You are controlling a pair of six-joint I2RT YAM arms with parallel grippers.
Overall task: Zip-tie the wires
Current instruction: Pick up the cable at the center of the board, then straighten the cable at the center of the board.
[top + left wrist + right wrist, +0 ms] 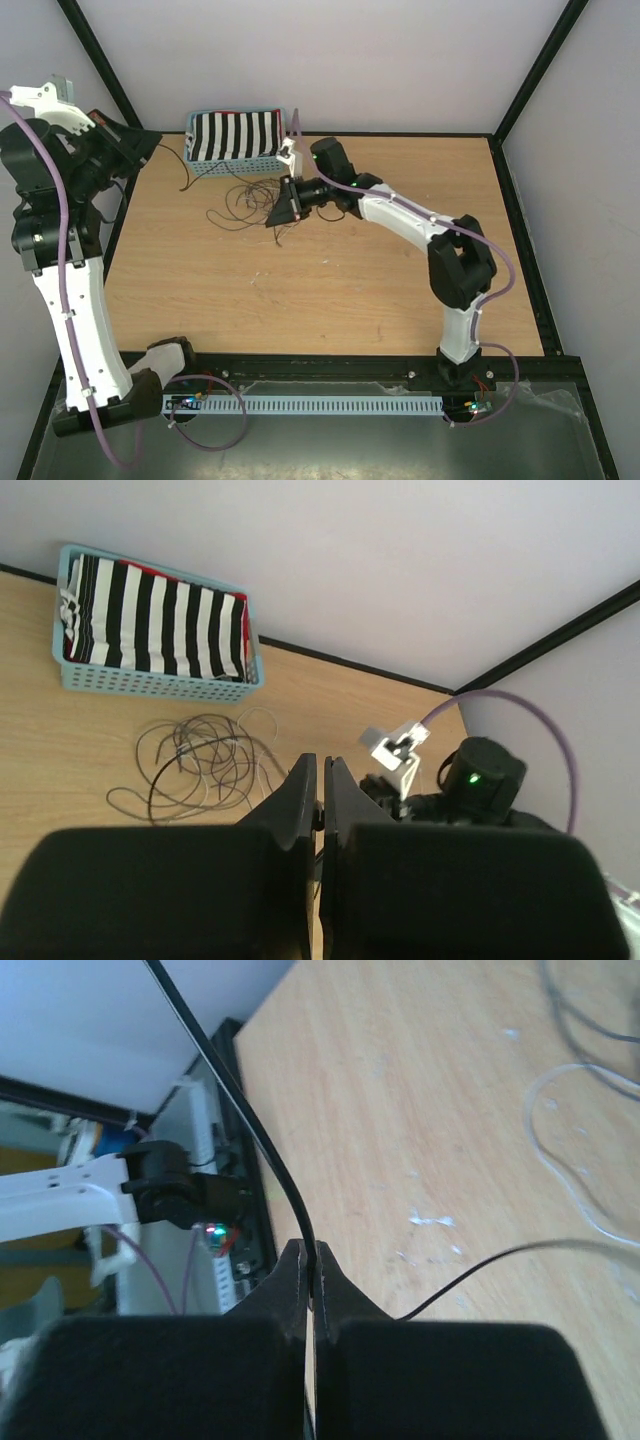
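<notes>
Right tool point(309, 1260) pinches one of the wires point(262, 1136), seen only wrist-side.

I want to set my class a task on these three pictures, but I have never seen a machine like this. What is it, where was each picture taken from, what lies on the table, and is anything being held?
Two robot arms are bolted at the near edge of a wooden table. One picture looks down from above; the other two come from cameras on each wrist. On the table lie thin, looping wires and a blue basket holding striped cloth. The right end effector is shut on a thin black wire, seen in its wrist view. The left end effector is shut on a thin dark wire too, raised off to the table's left.
</notes>
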